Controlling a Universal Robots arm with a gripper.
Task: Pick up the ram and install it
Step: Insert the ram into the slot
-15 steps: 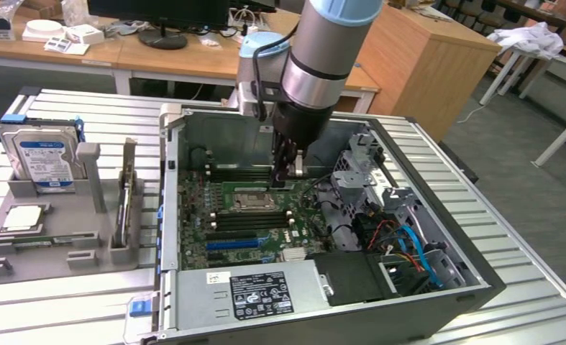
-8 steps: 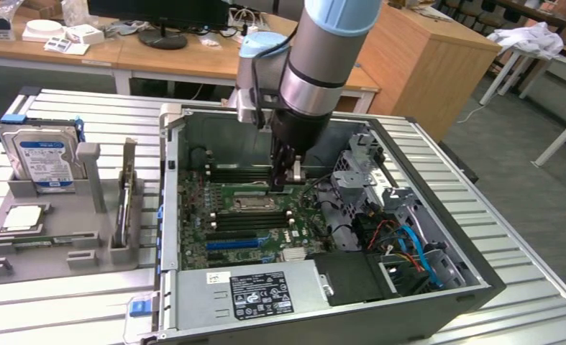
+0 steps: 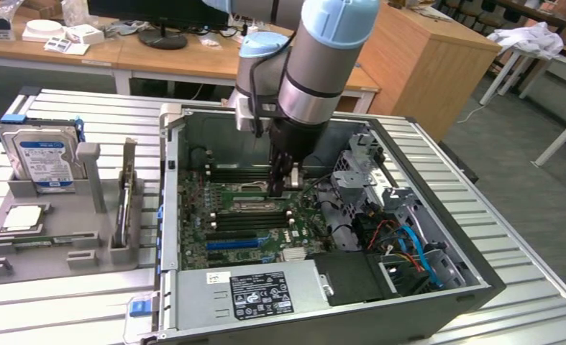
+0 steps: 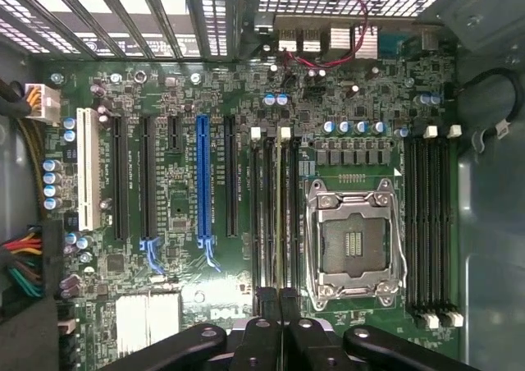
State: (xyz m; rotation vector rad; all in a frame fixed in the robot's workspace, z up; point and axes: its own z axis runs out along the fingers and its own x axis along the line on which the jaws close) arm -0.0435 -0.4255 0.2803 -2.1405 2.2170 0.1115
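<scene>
Arm reaches down into the open computer case [image 3: 172, 215] on the slatted metal table [image 3: 62, 305]; gripper [image 3: 285, 188] sits low over the motherboard [image 3: 227, 241], among the dark memory slots; in the wrist view the gripper [image 4: 279, 295] has its jaws clenched, fingertips pressed together on the ram; the ram [image 4: 279, 211] is held edge-on in the gripper above the memory slots between the blue expansion slot [image 4: 203, 182] and the CPU socket [image 4: 354, 244], a thin pale-green line running away from the fingertips; fingertips are at one end of the stick; hard drive [image 3: 44, 154] stands in the grey holder [image 3: 33, 251], at the exterior view's left, outside the case.
</scene>
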